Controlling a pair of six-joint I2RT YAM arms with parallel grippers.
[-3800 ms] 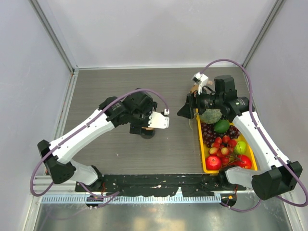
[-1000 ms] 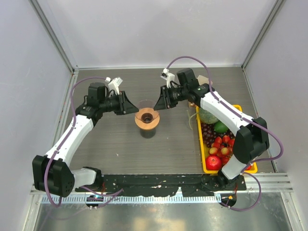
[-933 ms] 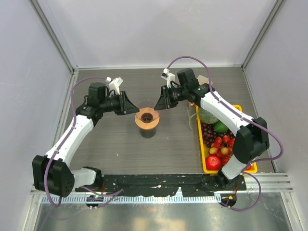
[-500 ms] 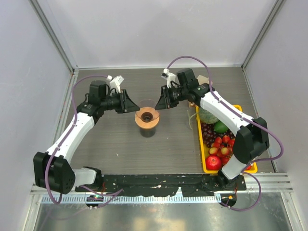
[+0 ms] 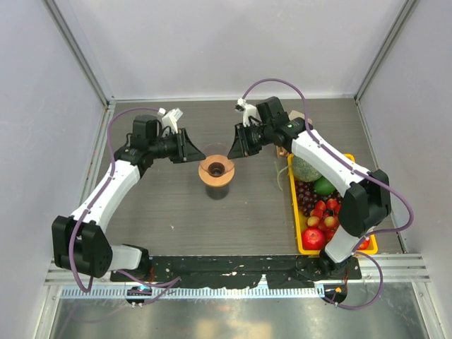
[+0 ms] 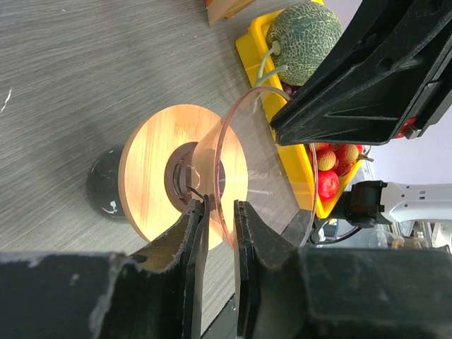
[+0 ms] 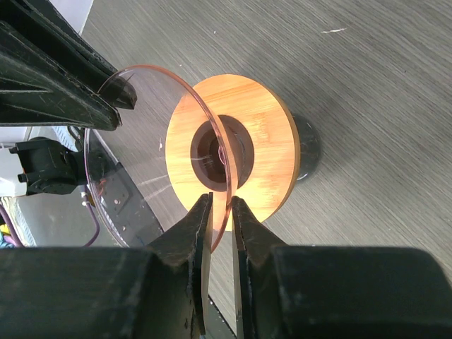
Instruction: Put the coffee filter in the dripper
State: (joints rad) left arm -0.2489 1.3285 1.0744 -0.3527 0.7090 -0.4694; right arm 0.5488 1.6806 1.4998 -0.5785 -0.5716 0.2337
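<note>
Two arms reach in over a grey, wood-grained table and meet head-on at its middle. Off to the outer side of the right pincer lies a long yellow plastic tray heaped with fruit, a netted green melon at its far end.

Between the two pincers is the dripper, perched on a dark, rounded, glossy base. It is a thin clear glass cone standing upright: long axis vertical, wide mouth up, narrow end down. That end sinks into a flat round wooden collar, pale orange with fine grain, around a dark centre hole.

From overhead the glass nearly vanishes; only a faint rim ring shows above the collar. The wrist cameras show it plainly as a curved, pink-tinged wall.

The left pincer has its black fingers drawn almost together, the glass rim pinched between them. The right pincer does the same on the opposite side of the rim, one finger inside the cone and one outside. Each wrist view also catches the other pincer's black body looming in from an upper corner.
</note>
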